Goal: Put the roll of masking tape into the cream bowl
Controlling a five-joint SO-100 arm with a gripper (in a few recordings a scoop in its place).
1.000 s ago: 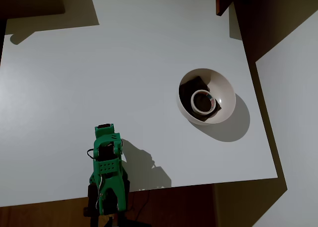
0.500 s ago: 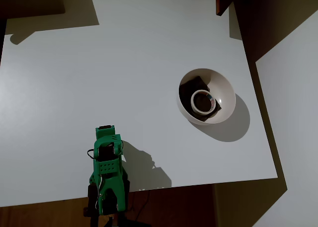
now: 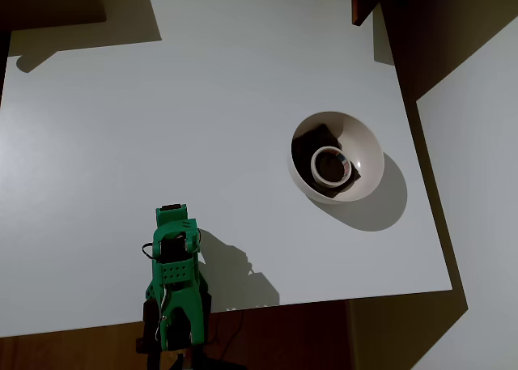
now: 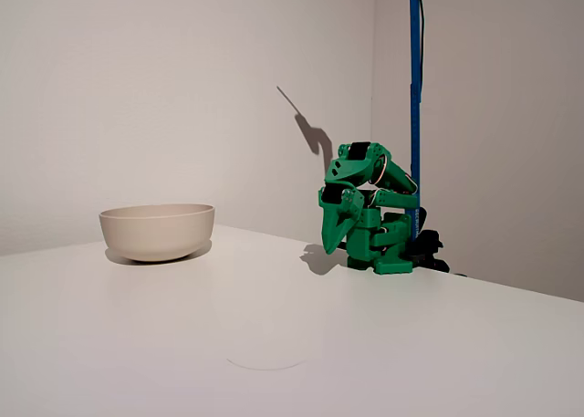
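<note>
text: none readable | labels: none | brands: none | numbers: none | signs: none | checked: overhead view and fixed view, all surfaces there are plain

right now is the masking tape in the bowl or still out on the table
In. The overhead view shows the roll of masking tape lying flat inside the cream bowl, on a dark object there.
</note>
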